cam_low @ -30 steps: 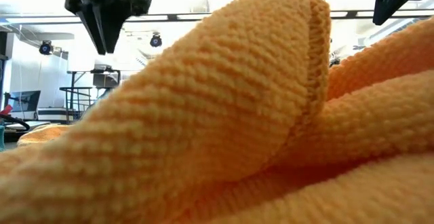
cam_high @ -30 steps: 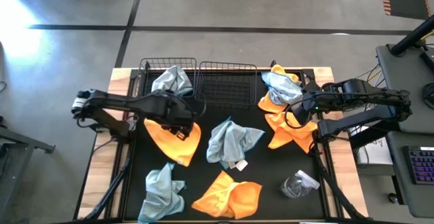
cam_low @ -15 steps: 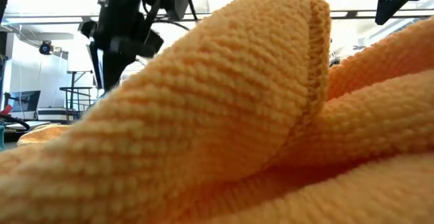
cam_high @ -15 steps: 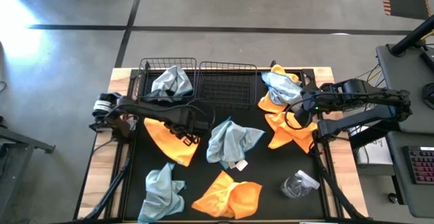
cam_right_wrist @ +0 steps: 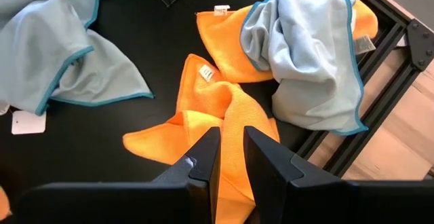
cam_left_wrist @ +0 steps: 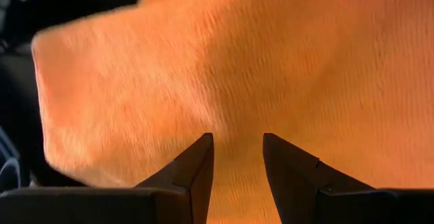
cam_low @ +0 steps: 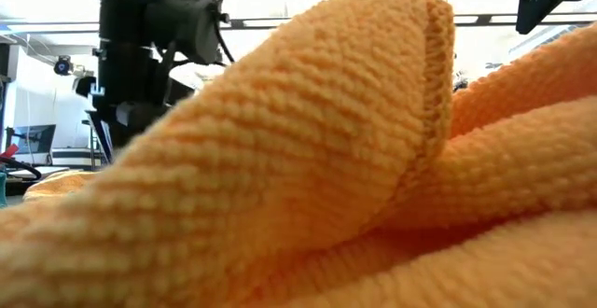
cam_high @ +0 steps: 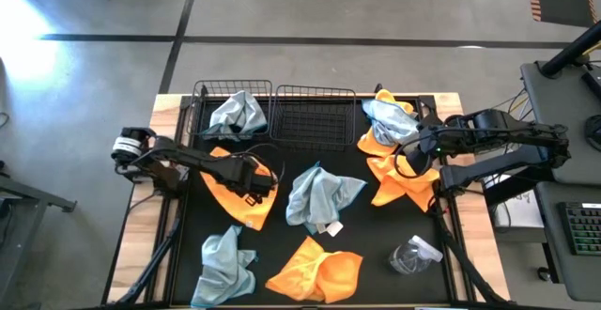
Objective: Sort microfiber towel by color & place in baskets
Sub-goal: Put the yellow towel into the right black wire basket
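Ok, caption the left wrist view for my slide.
Left claw, fingers parted, poised just above an orange microfiber towel lying on the black mat.

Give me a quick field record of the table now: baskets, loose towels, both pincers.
left basket: one blue-grey towel inside
right basket: no towel inside
left pincer: open, over an orange towel on the mat
right pincer: over the orange towel pile, fingers slightly apart, nothing gripped
clear plastic jar: lying at the mat's near right corner
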`<act>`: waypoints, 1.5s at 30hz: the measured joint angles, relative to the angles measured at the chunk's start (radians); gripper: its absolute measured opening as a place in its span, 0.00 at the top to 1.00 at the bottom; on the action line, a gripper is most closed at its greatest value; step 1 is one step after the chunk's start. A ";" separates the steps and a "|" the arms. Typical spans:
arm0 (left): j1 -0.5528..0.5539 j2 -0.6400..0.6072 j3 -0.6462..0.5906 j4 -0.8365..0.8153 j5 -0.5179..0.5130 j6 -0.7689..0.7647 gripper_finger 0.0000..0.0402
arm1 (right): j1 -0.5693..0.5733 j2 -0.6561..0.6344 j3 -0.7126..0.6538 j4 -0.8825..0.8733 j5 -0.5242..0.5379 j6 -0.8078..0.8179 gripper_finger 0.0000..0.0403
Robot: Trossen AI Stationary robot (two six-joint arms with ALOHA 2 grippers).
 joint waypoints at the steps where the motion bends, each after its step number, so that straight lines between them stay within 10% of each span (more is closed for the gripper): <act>1: 0.000 -0.014 -0.018 0.023 -0.018 0.000 0.72 | 0.000 0.000 0.000 0.000 0.000 0.000 0.85; 26: 0.005 -0.079 -0.239 0.343 -0.054 -0.087 0.72 | 0.000 0.000 0.000 0.001 0.003 0.006 0.85; 45: 0.006 -0.074 -0.189 0.352 -0.041 -0.122 0.99 | 0.000 0.000 0.000 0.001 0.004 -0.019 0.85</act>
